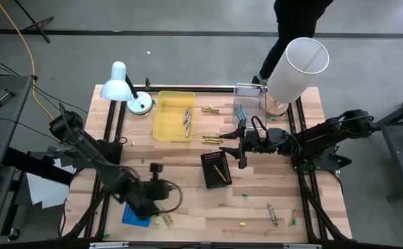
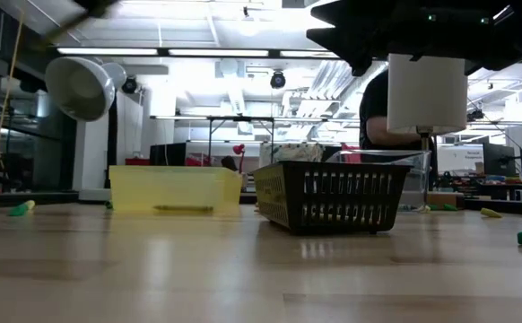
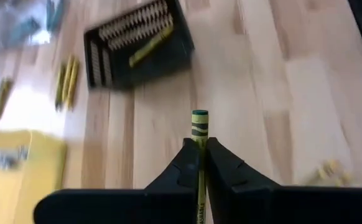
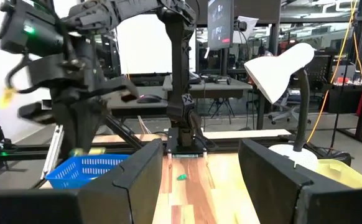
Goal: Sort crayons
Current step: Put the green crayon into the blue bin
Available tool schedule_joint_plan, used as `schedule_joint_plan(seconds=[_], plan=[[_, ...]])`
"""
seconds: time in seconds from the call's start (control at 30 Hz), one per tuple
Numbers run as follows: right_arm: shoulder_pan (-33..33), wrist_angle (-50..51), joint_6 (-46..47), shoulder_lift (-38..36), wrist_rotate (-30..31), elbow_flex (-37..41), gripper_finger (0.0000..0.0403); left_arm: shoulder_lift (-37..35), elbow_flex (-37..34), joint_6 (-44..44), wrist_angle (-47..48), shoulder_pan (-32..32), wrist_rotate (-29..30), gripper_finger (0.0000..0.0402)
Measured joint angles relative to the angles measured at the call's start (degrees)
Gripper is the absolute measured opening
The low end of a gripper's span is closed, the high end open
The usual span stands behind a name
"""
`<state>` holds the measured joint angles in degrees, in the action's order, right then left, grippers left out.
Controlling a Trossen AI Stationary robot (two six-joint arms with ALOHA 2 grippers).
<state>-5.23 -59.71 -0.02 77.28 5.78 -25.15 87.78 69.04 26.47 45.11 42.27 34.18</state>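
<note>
My left gripper (image 3: 199, 163) hangs over the near left part of the table (image 1: 187, 200), beside the blue basket (image 1: 133, 213), shut on a yellow-green crayon (image 3: 199, 127). Ahead of it stands the black basket (image 3: 137, 43) with a yellow crayon (image 3: 150, 45) inside. My right gripper (image 1: 242, 149) waits open above the table's middle, near the clear bin (image 1: 248, 104). Grey crayons (image 1: 186, 119) lie in the yellow tray (image 1: 167, 128). Loose crayons lie on the wood (image 1: 211, 140) (image 1: 273, 214) (image 1: 165, 220). My left gripper pinches the crayon's shaft (image 3: 200, 155) between its two fingers (image 3: 181, 171). The crayon lies along the fingers, and its striped end (image 3: 199, 118) sticks out past the fingertips. The fingers slant down toward the table's middle. The crayon is lifted clear of the wood.
A white desk lamp (image 1: 122, 86) stands at the far left and a white cylinder (image 1: 295, 69) at the far right. A person (image 1: 295, 21) stands beyond the far edge. Bare wood lies between the blue basket and the black basket (image 1: 217, 169).
</note>
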Motion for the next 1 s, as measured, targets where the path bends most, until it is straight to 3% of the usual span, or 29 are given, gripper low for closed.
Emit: schedule_joint_plan(seconds=[0.13,0.23,0.5,0.77,1.0], plan=[[0.0,-0.1,0.0,0.0,0.0,0.0,0.0204,-0.9,0.0,9.2,11.7,4.7,-2.3,0.0001],[0.0,-0.2,0.0,0.0,0.0,0.0,0.0204,0.5,0.0,10.2,16.4,8.0,-7.4,0.0],[0.0,-1.8,-1.4,0.0,0.0,0.0,0.0204,11.3,3.7,-6.4,18.6,12.1,-21.7,0.0],[0.0,-1.8,-1.3,0.0,0.0,0.0,0.0204,22.0,12.6,-20.1,32.0,13.0,-22.5,0.0],[0.0,-1.8,-1.5,0.0,0.0,0.0,0.0204,23.3,15.1,-24.1,33.0,12.9,-24.6,0.0]])
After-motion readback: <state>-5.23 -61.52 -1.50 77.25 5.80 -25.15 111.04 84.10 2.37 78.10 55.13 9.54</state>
